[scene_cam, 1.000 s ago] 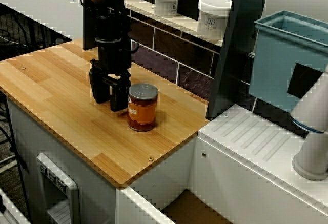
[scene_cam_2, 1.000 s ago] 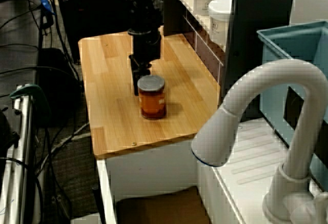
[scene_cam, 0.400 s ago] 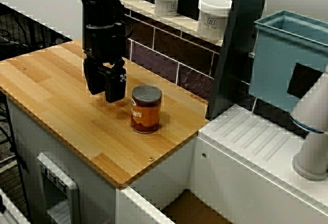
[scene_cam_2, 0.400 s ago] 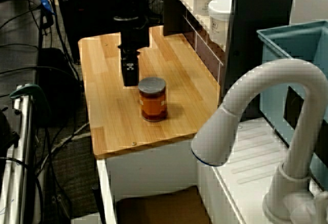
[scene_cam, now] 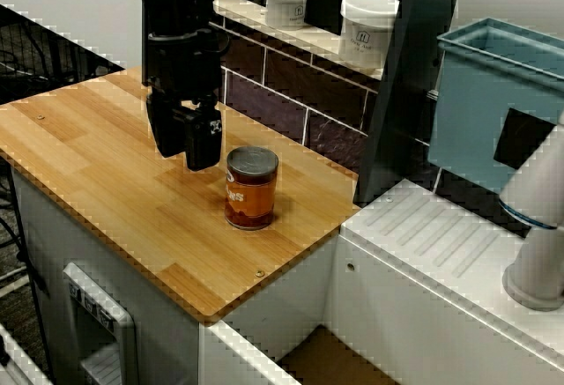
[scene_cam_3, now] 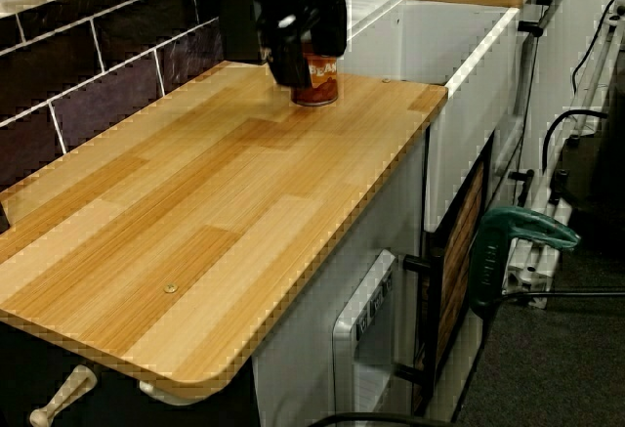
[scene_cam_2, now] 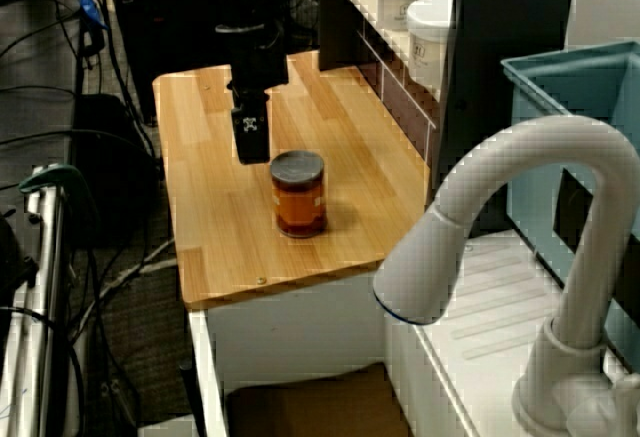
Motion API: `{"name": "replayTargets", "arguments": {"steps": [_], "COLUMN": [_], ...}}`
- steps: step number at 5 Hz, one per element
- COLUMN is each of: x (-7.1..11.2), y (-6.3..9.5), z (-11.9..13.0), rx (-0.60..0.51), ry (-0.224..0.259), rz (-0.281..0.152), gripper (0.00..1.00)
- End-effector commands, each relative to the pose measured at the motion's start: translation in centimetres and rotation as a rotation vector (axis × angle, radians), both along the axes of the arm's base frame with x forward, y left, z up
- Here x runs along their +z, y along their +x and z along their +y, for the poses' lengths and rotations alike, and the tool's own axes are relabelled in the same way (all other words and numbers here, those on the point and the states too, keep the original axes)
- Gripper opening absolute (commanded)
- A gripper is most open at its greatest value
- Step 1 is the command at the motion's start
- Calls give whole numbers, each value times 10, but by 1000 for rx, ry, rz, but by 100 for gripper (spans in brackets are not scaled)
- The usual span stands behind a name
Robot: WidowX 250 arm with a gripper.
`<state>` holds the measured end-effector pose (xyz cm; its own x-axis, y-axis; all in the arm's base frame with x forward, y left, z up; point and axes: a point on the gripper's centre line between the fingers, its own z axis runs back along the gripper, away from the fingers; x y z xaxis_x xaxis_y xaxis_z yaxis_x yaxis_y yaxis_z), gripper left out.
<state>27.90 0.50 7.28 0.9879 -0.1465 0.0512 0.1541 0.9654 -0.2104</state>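
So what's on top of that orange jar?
Only a grey lid on the jar, nothing on it. The pincer hangs beside, apart. The lid hides the opening.

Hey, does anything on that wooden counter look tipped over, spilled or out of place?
Nothing stands out. The jar stands upright on the wooden counter, lid on, with no spill around it. The jaws hang beside it, not touching.

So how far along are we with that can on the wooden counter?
Done: the can stands upright on the wooden counter. In hand: nothing; the gripper hovers open just beside the can, clear of it. Left: any further handling means closing that gap first.
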Motion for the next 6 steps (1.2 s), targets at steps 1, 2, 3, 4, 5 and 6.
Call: {"name": "replayTargets", "arguments": {"steps": [1,2,3,4,5,6], "x": [44,51,48,42,35,27], "y": [20,29,36,41,41,43], "z": [-31,-46,-52,-55,-60,-61], "rx": [-54,-65,-45,-41,-26,-22], "ry": [21,15,16,16,24,29], "rz": [-92,-97,-107,-103,-108,-98], "gripper": [100,100,100,100,100,100]}}
